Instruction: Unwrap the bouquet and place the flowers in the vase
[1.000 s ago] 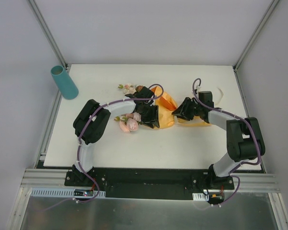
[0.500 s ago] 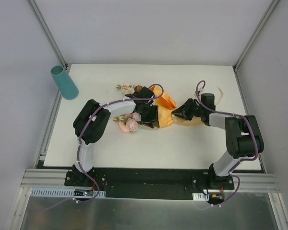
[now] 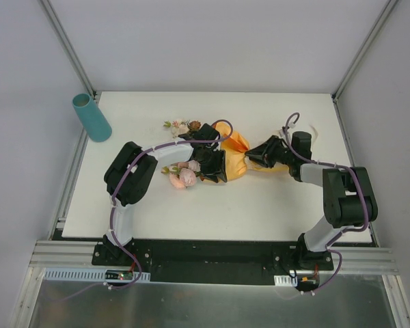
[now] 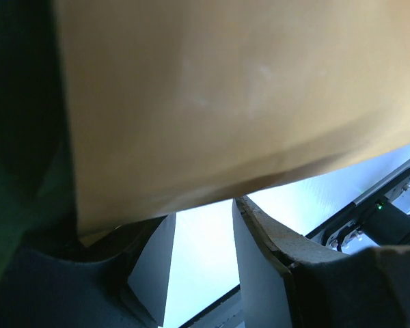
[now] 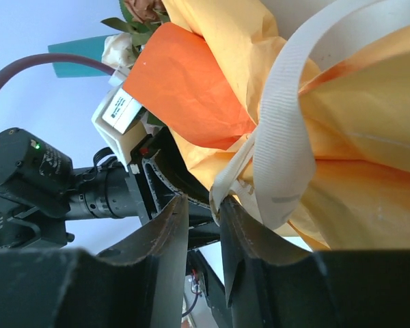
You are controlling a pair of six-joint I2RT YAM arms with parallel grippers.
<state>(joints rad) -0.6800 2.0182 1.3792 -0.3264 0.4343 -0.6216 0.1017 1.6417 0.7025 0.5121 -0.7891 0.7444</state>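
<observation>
Freeing the tie comes first, so leave the vase (image 3: 91, 117) alone: it is a smooth teal tube at the table's (image 3: 260, 198) back left corner, well apart from the work. At the middle, the flowers (image 3: 184, 176), soft pink and cream heads on thin leafy stems, stick out leftward from the bouquet (image 3: 236, 164), which lies on its side. Your left gripper (image 3: 217, 167) sits over the paper's flower end. Paper hides the fingertips, so I cannot tell whether it clamps; make sure it does before you pull. The orange paper (image 5: 191, 89) looks stiff and creased, and will likely spring. A flat woven cream ribbon (image 5: 280, 150) wraps it. Your right gripper (image 5: 203, 200) has its jaws narrowly parted at the ribbon's tail, and I cannot tell whether it pinches. Seat the tail deep, then draw rightward slowly.
</observation>
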